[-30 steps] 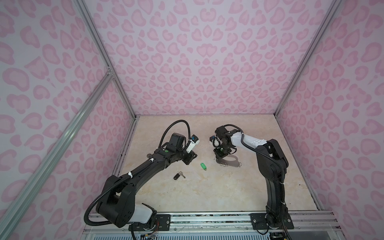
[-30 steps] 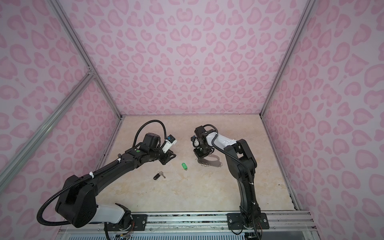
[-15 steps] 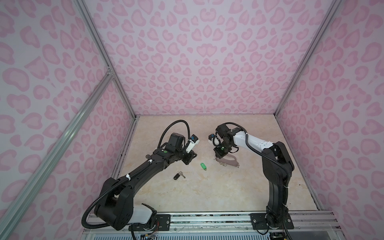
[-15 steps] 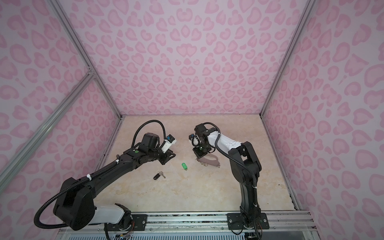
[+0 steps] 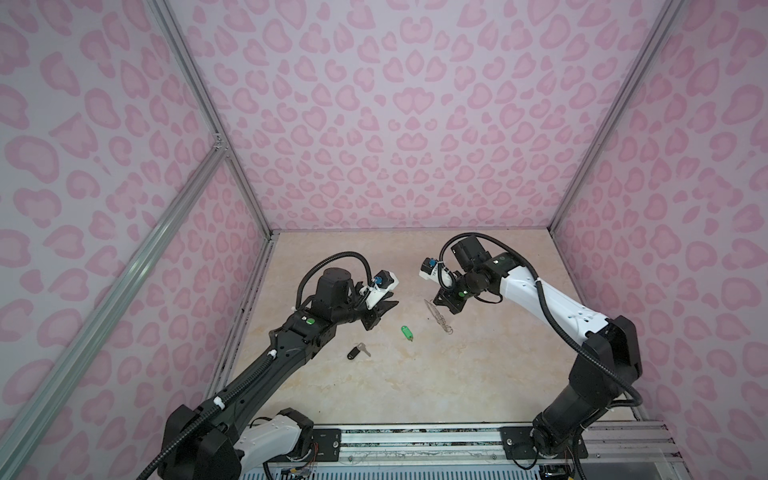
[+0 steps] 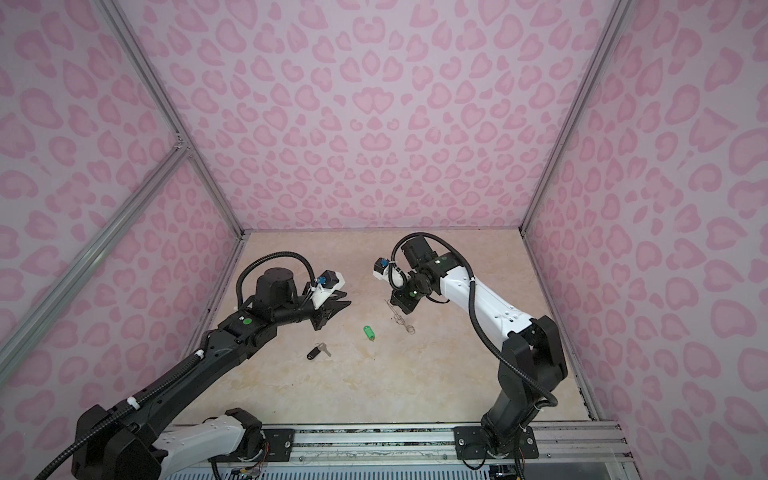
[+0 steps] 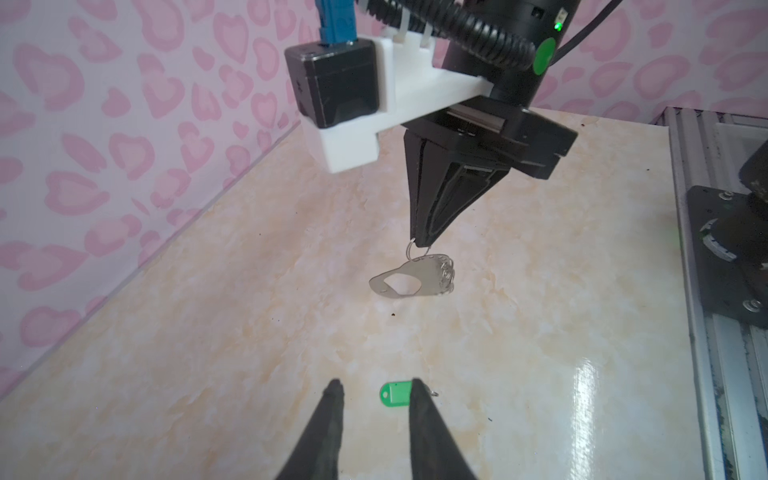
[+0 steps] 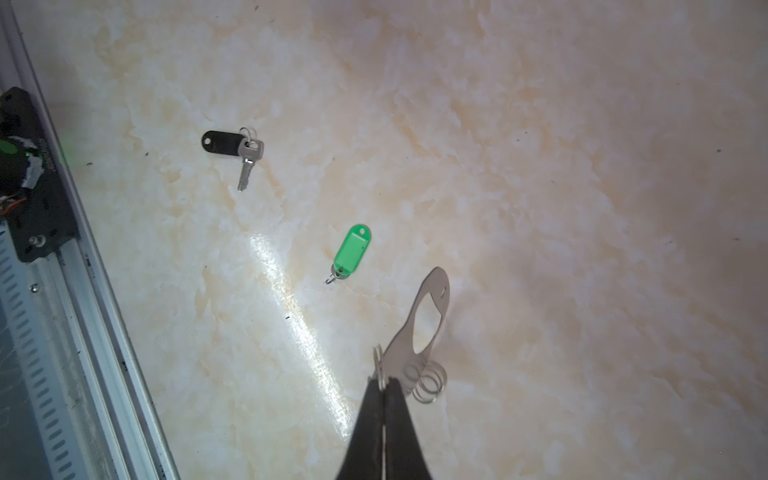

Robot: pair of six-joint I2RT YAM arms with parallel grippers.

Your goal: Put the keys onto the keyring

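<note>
Change of state: my right gripper (image 8: 384, 380) has closed on one small wire ring at the straight edge of the keyring (image 8: 401, 353). It has raised the keyring off the tabletop (image 8: 540, 166), where it lay a second ago. The plate now hangs clear of the surface below the clamped tips. In a top view the keyring (image 5: 438, 318) appears nearly edge-on. The other wire rings dangle beside the grip point.

My left gripper (image 7: 375, 384) is empty, with its jaws a little apart. It is held above the table and points toward the green tag (image 7: 395, 392), which lies flat between my two arms. I can make out only a small ring on that tag, not a key blade. The black-tagged key (image 8: 248, 156) lies well apart from it, nearer the front rail.

Consequence: the keyring is now held up in the air, but no key is on it yet. I judge the next step to be bringing the grippers together so the left one can take hold of the raised keyring. Caution: the plate hangs from a single ring and may swing.
</note>
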